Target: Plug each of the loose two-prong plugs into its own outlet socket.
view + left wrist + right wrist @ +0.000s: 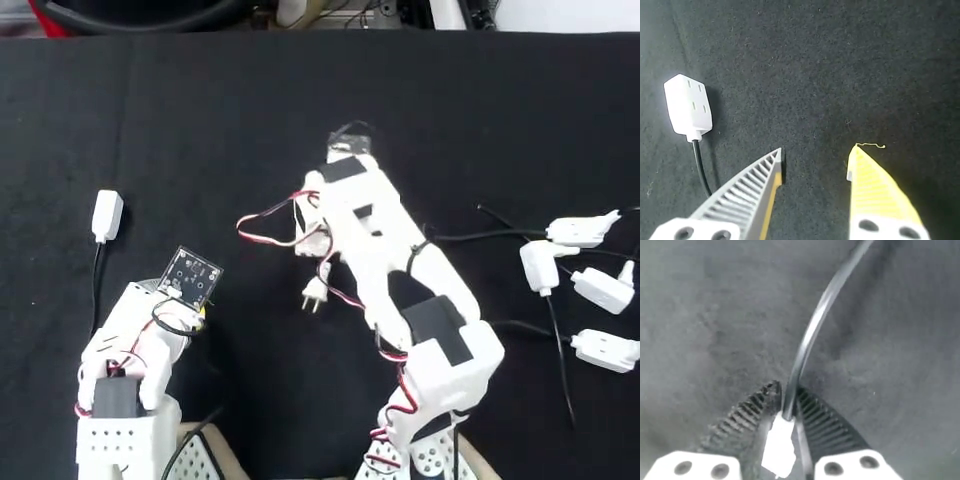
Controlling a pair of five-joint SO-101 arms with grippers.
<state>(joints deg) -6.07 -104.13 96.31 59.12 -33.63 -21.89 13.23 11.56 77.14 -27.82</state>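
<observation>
My right gripper is shut on a white two-prong plug, whose black cable runs away over the cloth. From above, that plug sits under the right arm near the table's middle, prongs bare. My left gripper stands open above bare cloth, with nothing between its grey and yellow fingers. A white outlet socket on a black cord lies a little way off to one side of it, untouched. In the high view this socket is at the left, beyond the left arm.
Several white plugs and sockets with black cords lie bunched at the right edge of the black cloth. Red and white servo wires loop out beside the right arm. The back and middle-left of the cloth offer free room.
</observation>
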